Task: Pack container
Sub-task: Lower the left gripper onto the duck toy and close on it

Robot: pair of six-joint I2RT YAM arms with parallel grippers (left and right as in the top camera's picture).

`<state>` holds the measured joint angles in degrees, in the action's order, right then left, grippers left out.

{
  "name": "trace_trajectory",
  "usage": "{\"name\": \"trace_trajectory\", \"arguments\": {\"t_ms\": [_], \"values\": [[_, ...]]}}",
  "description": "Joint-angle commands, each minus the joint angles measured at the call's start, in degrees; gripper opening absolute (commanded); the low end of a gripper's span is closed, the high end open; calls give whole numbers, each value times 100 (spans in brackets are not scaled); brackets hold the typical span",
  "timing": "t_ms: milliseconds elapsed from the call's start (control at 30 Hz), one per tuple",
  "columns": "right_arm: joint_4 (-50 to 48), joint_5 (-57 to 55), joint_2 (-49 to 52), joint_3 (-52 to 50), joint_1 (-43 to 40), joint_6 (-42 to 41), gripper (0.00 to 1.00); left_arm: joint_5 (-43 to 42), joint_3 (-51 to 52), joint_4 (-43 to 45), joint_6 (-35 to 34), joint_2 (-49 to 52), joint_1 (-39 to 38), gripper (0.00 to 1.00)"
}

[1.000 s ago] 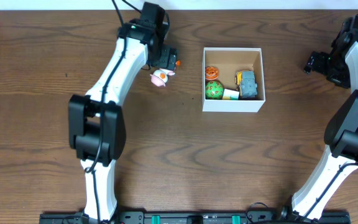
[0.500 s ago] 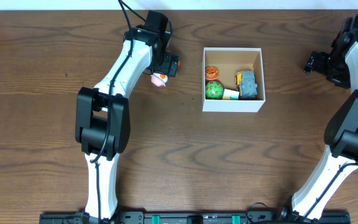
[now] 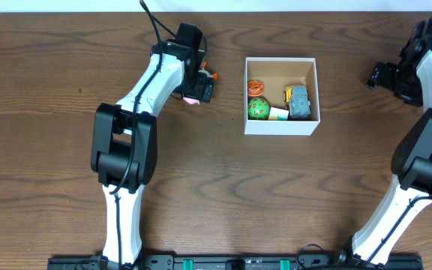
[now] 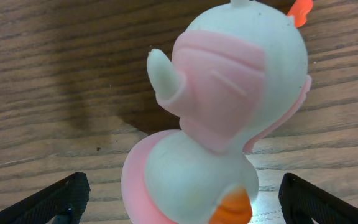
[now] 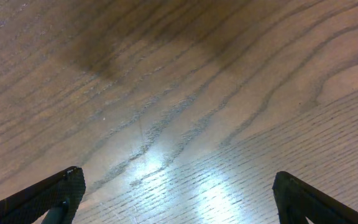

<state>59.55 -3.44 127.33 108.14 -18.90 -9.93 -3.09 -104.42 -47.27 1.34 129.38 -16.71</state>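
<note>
The container (image 3: 281, 124) is a square white box with a brown inside, at the middle back of the table. It holds an orange toy (image 3: 255, 88), a green ball (image 3: 259, 109) and a grey and yellow toy car (image 3: 298, 102). A white and pink duck toy (image 4: 222, 118) with an orange beak lies on the wood left of the box and is mostly hidden under my left gripper in the overhead view (image 3: 193, 98). My left gripper (image 4: 179, 202) is open, its fingers on either side of the duck. My right gripper (image 5: 179, 202) is open and empty over bare wood at the far right (image 3: 381, 75).
The table's back edge runs just behind both grippers. The left arm (image 3: 145, 82) reaches across the left half of the table. The right arm (image 3: 426, 120) stands along the right edge.
My left gripper has come down over the duck toy and now covers most of it from above. The right arm has not moved.
</note>
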Motion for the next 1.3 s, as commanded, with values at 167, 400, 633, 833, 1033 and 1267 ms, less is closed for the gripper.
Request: {"name": "trace_trajectory", "arguments": {"t_ms": [167,400,633,833,1033,1267], "values": [[0,-17,-13,-15,-44,-55,99,-83,120,22,39,61,-13,98],[0,-17,-13,-15,-44,-55,99,-81,120,24,39,61,-13,61],[0,-17,-13,-15,-44,-55,99,-83,120,50,37,61,-13,27],[0,-17,-13,-15,-44,-55,99,-107,94,39,9,-7,-15,6],[0,-17,-13,-15,-44,-55,99,-560,-107,22,11,-481,-55,6],[0,-20,-13,-15,-44,-55,99,-680,-120,302,13,-1604,-535,6]]}}
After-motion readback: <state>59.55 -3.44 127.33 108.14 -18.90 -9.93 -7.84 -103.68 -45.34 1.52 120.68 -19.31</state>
